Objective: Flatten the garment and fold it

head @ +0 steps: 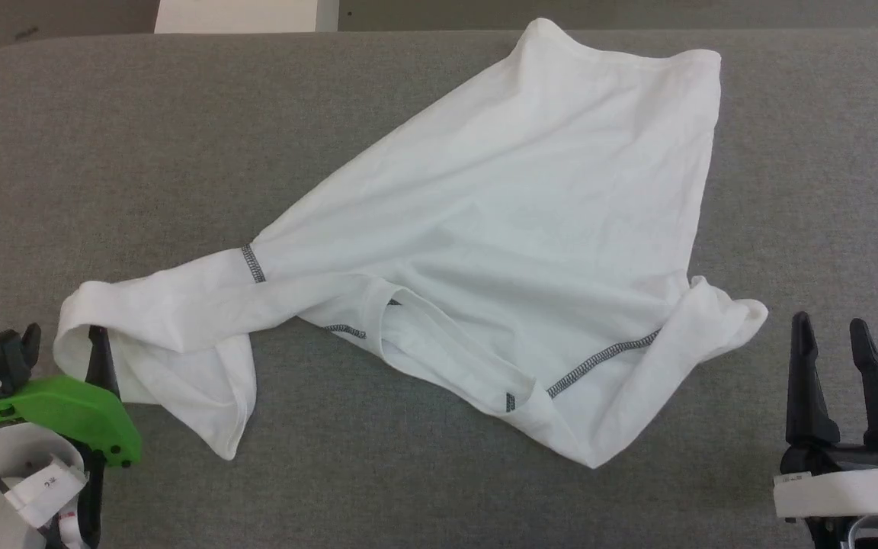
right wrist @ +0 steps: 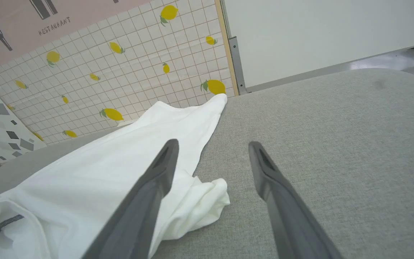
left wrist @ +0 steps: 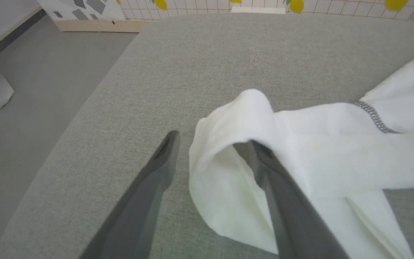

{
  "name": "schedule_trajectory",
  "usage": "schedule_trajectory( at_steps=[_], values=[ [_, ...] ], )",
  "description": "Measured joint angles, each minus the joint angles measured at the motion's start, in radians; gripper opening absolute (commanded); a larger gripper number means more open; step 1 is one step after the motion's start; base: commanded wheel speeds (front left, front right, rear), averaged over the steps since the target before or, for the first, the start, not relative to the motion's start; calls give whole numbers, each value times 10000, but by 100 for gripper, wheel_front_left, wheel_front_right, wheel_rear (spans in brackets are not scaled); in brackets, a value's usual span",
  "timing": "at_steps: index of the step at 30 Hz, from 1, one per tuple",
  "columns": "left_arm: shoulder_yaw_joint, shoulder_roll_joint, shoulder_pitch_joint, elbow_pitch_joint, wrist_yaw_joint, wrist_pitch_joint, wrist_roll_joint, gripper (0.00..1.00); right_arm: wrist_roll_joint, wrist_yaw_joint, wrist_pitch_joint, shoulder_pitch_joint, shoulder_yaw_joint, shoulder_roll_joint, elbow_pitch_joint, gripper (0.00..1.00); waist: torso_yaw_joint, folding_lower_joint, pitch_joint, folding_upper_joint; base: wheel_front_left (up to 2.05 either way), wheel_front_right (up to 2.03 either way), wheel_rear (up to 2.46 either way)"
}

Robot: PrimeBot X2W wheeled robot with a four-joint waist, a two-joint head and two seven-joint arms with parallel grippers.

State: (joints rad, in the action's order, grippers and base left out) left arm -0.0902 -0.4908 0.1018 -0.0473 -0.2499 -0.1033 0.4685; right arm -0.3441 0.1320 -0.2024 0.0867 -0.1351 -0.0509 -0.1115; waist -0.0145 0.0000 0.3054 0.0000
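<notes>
Rumpled white shirt (head: 515,229) lies on the counter (head: 104,152), sleeves stretching left and right; left fingers (left wrist: 156,180) wide, one tucked inside the left sleeve; right fingers (head: 806,381) wide, empty, just beside the right sleeve.

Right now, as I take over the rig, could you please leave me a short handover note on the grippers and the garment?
Left gripper: open, one finger under the draped end of the left-hand sleeve; nothing clamped.
Right gripper: open, over the grey table, apart from the bunched right-hand sleeve.
Garment: lies skewed and wrinkled, both sleeves crumpled.
Done: no fold yet.
Left: flatten it, then fold.
</notes>
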Motion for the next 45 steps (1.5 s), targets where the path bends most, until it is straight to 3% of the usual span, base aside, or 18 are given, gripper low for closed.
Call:
schedule_trajectory(
  at_steps=[4, 7, 13, 17, 22, 27, 31, 35, 37, 40, 45],
  values=[
    [270, 284, 3, 456, 19, 648, 224, 100, 17, 0, 13, 0, -48, 2, 19, 100, 44, 0, -77, 0, 0, 0, 0],
    [479, 635, -19, 1676, -150, 1446, 263, 100, 19, 0, 42, 2, -77, 0, 38, 100, 92, 0, -196, 0, 0, 0, 0],
    [98, 1672, -593, 3749, -38, 3480, -190, 100, 17, 0, 98, 9, -15, 2, 92, 100, 247, 0, -401, 0, 0, 0, 0],
    [-150, 2502, -1349, 3616, 259, 3599, -633, 100, 17, 0, 102, 12, 13, 0, 98, 100, 289, 0, -489, 0, 0, 0, 0],
    [-259, 3613, -2059, 2836, 1074, 3605, -828, 100, 15, 0, 207, 157, -10, 2, 201, 100, 321, 0, -564, 0, 0, 0, 0],
    [-182, 4052, -2131, 2470, 1682, 3603, -1007, 100, 13, 0, 685, 247, -215, 2, 311, 100, 421, 0, -574, 0, 0, 0, 0],
    [-25, 4190, -2060, 2278, 1965, 3603, -1277, 100, 253, 0, 1827, -157, -548, 8, 44, 100, 416, 0, -490, 0, 0, 0, 0],
    [67, 4266, -1934, 2209, 2115, 3605, -1344, 100, 472, 0, 3783, -1168, -947, -69, -295, 100, 363, 0, -331, 0, 0, 0, 0],
    [38, 4291, -1836, 2146, 2197, 3605, -1342, 100, 433, 0, 5039, -1535, -848, -408, -276, 100, 344, 0, -231, 0, 0, 0, 0],
    [-61, 4324, -1646, 2011, 2282, 3605, -1344, 100, 351, 0, 7081, -1830, -263, -1569, -178, 100, 343, 0, -53, 0, 0, 0, 0],
    [-232, 4351, -1403, 1816, 2395, 3605, -1337, 100, -98, 0, 8677, -2153, 414, -2903, -75, 100, 478, 0, 203, 0, 0, 0, 0]
  ],
)
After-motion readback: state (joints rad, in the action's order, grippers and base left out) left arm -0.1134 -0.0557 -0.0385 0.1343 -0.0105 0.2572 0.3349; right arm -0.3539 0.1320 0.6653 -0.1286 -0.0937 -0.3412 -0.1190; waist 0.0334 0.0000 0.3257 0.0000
